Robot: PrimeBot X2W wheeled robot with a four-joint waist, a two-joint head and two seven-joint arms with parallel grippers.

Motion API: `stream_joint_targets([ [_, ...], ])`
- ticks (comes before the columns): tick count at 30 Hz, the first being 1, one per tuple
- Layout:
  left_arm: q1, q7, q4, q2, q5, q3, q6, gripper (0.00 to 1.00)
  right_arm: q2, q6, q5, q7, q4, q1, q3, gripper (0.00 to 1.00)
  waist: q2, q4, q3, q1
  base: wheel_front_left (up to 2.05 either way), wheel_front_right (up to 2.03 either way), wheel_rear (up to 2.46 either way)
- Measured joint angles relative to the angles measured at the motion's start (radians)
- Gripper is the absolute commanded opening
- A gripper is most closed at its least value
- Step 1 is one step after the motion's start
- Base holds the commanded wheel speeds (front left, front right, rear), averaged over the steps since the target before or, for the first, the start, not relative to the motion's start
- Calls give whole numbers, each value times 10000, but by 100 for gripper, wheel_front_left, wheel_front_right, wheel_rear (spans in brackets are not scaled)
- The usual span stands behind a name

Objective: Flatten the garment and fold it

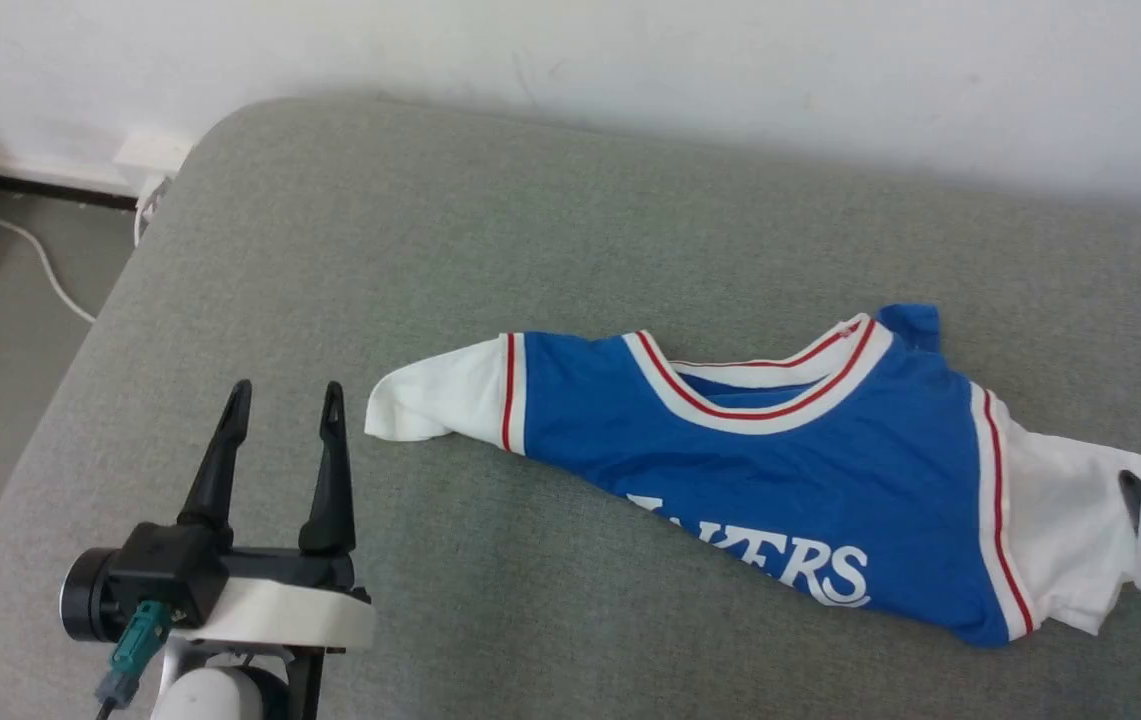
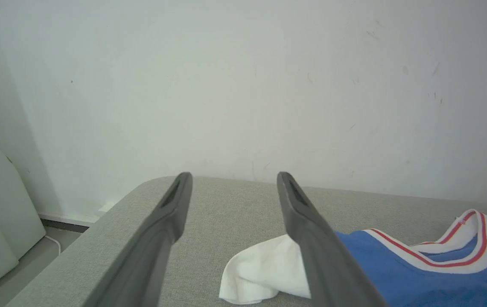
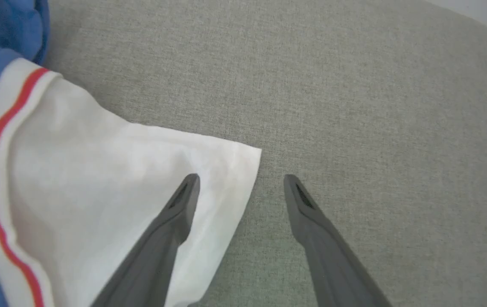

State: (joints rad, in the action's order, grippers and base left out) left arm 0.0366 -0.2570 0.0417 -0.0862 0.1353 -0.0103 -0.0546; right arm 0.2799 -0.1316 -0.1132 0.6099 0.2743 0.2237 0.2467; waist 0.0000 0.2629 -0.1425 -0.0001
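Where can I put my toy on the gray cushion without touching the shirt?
The big bare strip of gray cushion between the wall and the shirt is free. So is the front part, between the left gripper and the shirt's lower edge. It's crowded at the shirt's right end, where the right gripper hovers.

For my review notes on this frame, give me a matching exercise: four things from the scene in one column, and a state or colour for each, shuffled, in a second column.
Column one:
1. left gripper
2. right gripper
3. collar
4. lettering

Column two:
A. white with red stripes
B. open, one finger over the corner of a white sleeve
C. plain white, across the blue chest
D. open, over bare grey cushion, beside the garment

Pairs: 1-D, 2-B, 3-A, 4-C.
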Motion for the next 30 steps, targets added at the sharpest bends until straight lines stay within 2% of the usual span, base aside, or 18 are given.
stream_joint_targets([
  [6, 105, 0, 58, 174, -134, 157, -153, 100, 19, 0, 792, 322, 982, 516, 617, 100, 0, 321, -259, 3, 0, 0, 0],
  [11, 133, 0, 71, 209, -221, 322, -213, 100, -136, 27, 709, 263, 1406, 634, 520, 100, 0, 505, -410, 2, 0, 0, 0],
  [12, 132, 0, 69, 217, -226, 366, -236, 100, -117, 40, 648, 196, 1452, 637, 399, 78, 0, 512, -421, 2, 0, 0, 0],
  [13, 131, 0, 65, 224, -228, 401, -238, 100, -111, 48, 566, 123, 1503, 639, 322, 4, 0, 506, -417, 2, 0, 0, 0],
  [15, 128, 0, 38, 236, -230, 435, -244, 100, -69, 44, 389, -81, 1639, 639, 171, 0, 0, 469, -376, 1, 0, 0, 0],
  [19, 106, 0, -35, 263, -272, 477, -328, 100, -54, -4, 370, -610, 1921, 626, 127, 0, 0, 307, -195, 2, 0, 0, 0],
  [30, 95, 0, -98, 297, -330, 479, -500, 100, 527, -2, 646, -1120, 2337, 577, 1344, 0, 0, -259, 250, 1, 0, 0, 0],
])
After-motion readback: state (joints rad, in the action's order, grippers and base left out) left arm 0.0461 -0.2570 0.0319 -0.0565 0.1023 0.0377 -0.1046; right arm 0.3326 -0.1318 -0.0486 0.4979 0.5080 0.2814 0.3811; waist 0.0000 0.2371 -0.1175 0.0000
